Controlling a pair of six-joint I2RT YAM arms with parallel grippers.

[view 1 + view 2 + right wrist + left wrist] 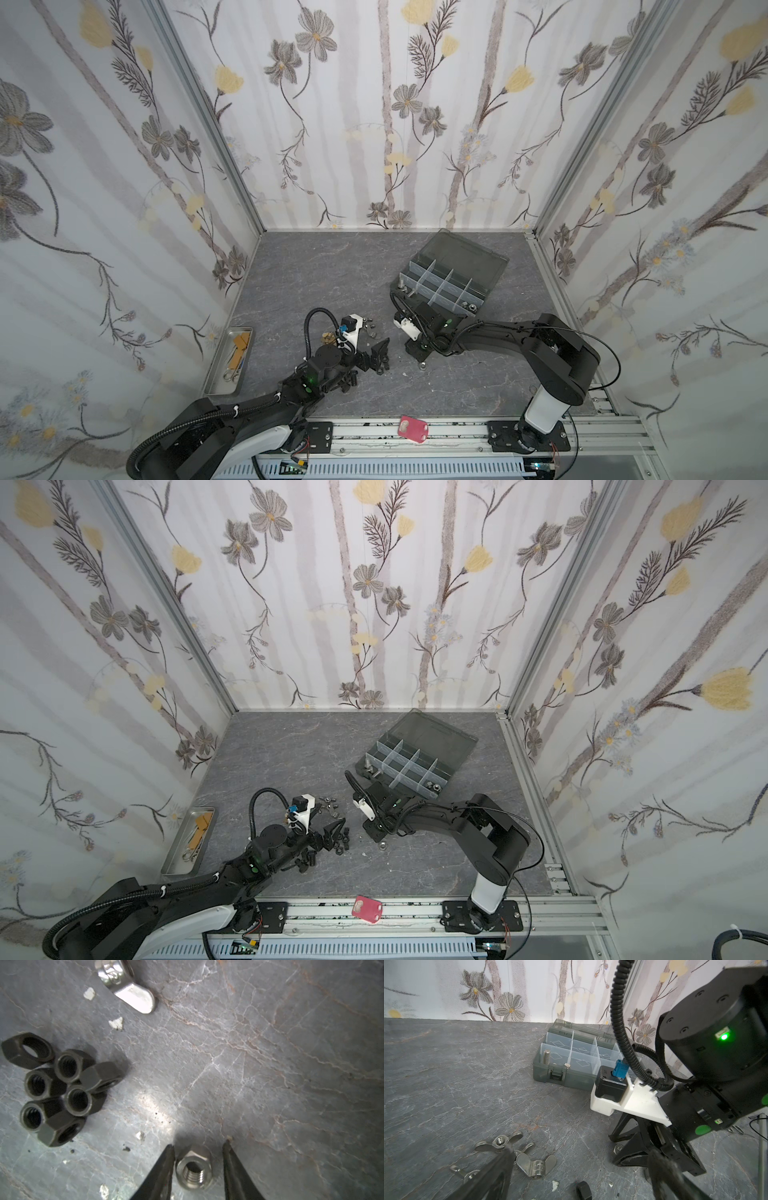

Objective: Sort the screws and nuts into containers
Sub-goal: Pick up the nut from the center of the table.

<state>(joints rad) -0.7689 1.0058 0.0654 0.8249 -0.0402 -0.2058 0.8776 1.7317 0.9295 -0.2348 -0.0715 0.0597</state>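
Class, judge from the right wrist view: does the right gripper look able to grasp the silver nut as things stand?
Probably yes. The silver nut sits on the table between the right gripper's open jaws, nothing between them, and the black nuts lie well apart.

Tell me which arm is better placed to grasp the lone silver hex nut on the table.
The right. The right pincer straddles the silver nut, one finger on each side. The left pincer is open by the wing nuts.

Three white wallpapered walls with grey and yellow flowers fill the upper frame, joined by silver aluminium corner posts; a dark grey marbled tabletop lies lower centre.
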